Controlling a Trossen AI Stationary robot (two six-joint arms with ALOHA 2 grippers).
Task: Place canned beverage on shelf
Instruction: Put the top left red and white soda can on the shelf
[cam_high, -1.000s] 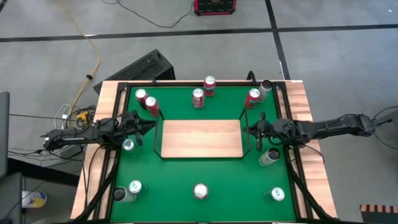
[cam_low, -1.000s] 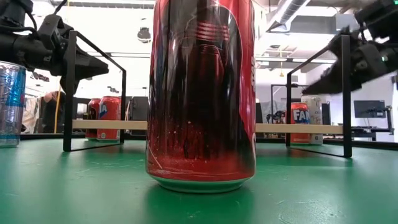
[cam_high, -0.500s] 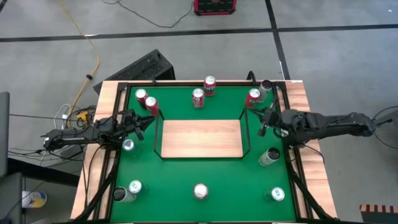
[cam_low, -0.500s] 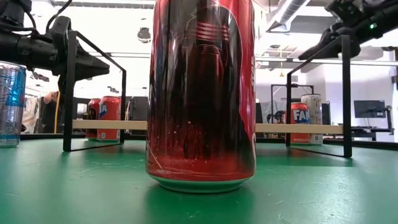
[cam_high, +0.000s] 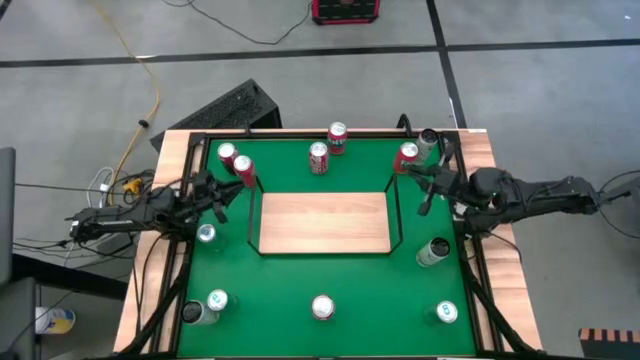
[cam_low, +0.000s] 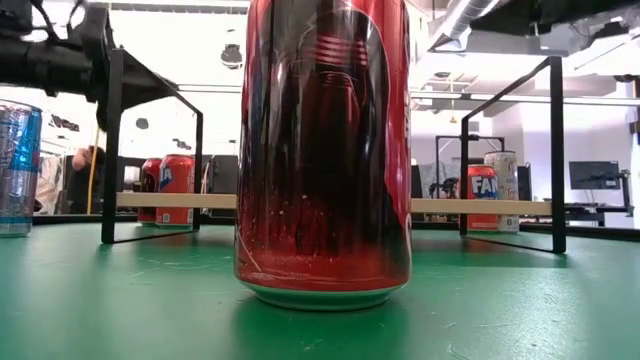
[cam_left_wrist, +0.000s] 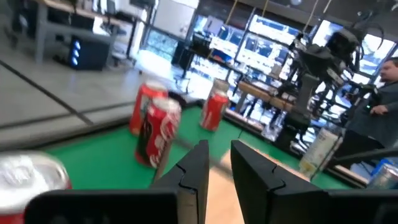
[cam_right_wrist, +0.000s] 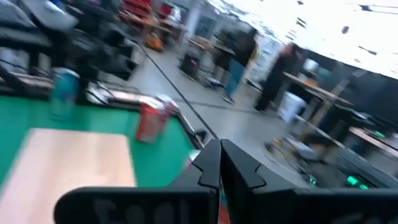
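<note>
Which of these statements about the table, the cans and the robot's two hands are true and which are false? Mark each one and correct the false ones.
1. The shelf has no cans on it. True.
2. The right hand is holding a can. False: it is shut on nothing, near the red can at the far right of the table.
3. A silver can stands on the green table in front of the shelf. True.
4. The left hand is over the middle of the shelf. False: it is beside the shelf's left rail.
5. All the cans are red. False: several are silver.
</note>
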